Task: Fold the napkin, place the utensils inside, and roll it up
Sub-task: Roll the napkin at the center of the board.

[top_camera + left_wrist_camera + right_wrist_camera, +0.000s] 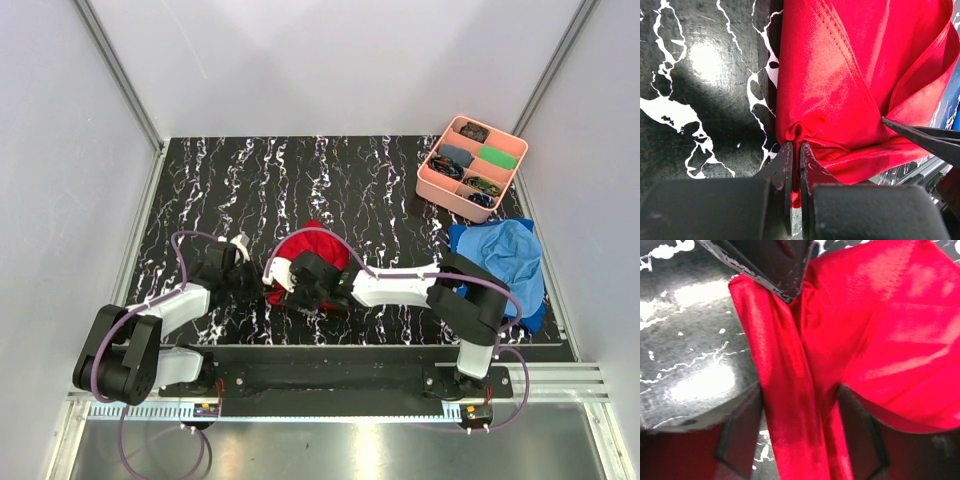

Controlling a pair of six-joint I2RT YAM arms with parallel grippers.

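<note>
The red napkin (318, 250) lies bunched on the black marbled table, between my two grippers. My left gripper (262, 283) is shut on a pinched edge of the napkin (840, 75), with the cloth squeezed between its tips (796, 146). My right gripper (297, 285) is open, its fingers (745, 430) standing either side of a hanging fold of the napkin (880, 330); bare table shows between the left finger and the cloth. The left gripper's tips (785, 270) show at the top of the right wrist view. The orange utensils are out of view.
A pink compartment tray (432, 185) with small dark and green items stands at the back right. A blue cloth (505, 255) lies crumpled at the right, by the right arm. White walls enclose the table.
</note>
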